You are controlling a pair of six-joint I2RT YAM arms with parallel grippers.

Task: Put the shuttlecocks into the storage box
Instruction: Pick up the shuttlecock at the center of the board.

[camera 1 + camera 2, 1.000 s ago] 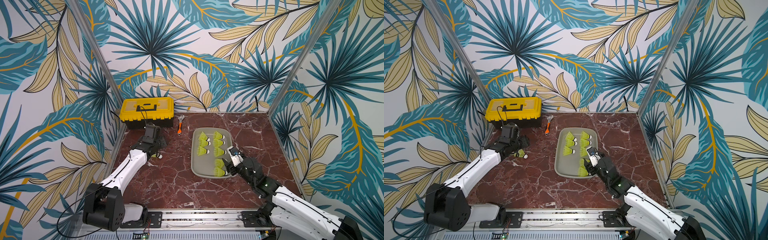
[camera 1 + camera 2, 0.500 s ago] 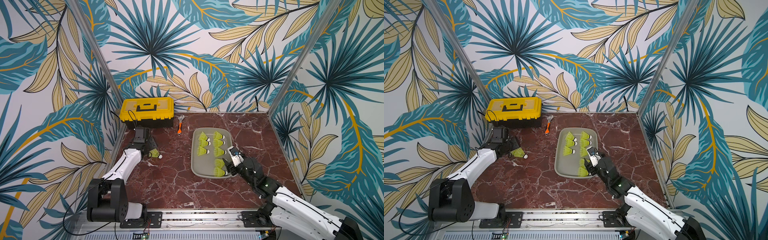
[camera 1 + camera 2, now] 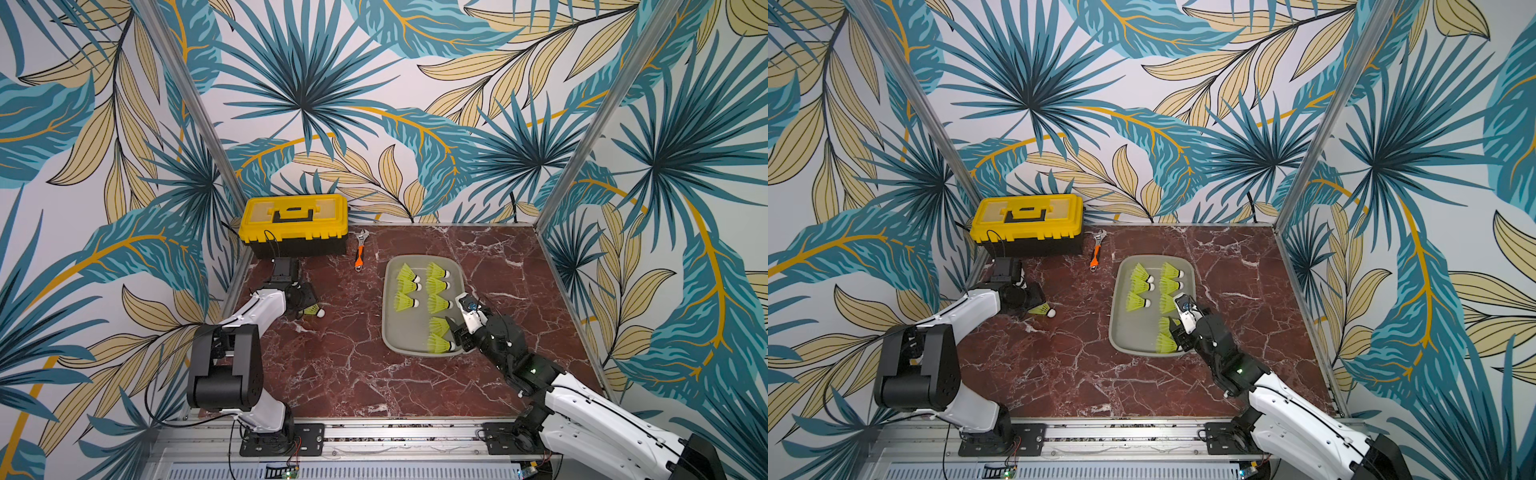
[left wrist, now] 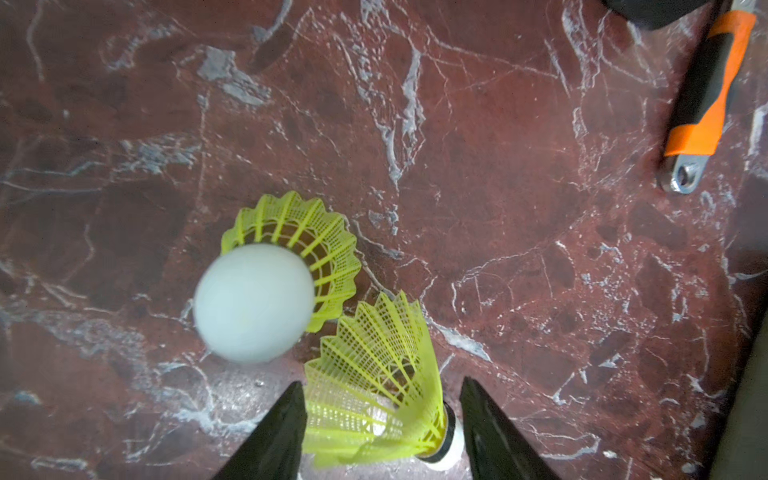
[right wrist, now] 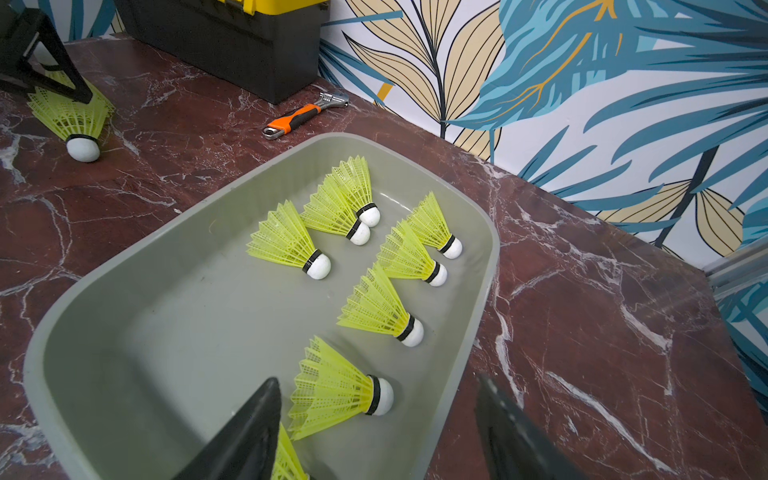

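Note:
The grey storage box (image 3: 387,316) (image 3: 1113,316) (image 5: 492,257) lies right of centre and holds several neon shuttlecocks (image 3: 406,275) (image 3: 1139,274) (image 5: 286,243) on their sides. One more shuttlecock (image 3: 312,310) (image 3: 1042,308) (image 4: 374,374) (image 5: 70,114) lies on the marble at the left. My left gripper (image 3: 305,301) (image 3: 1034,299) (image 4: 381,382) stands open astride it, one finger at the skirt, the other right beside the white tip. Beside it another shuttlecock (image 4: 253,303) stands tip up. My right gripper (image 3: 455,322) (image 3: 1177,322) (image 5: 377,379) hovers open over the box's near right end.
A yellow-lidded black toolbox (image 3: 294,222) (image 3: 1027,220) stands at the back left, close behind my left wrist. An orange-handled wrench (image 3: 360,253) (image 3: 1096,253) (image 4: 706,91) (image 5: 291,120) lies between it and the box. Patterned walls close in three sides.
My left arm has drawn back toward its base and its gripper has settled down around the loose shuttlecock, which stays where it lay. The right arm has not moved.

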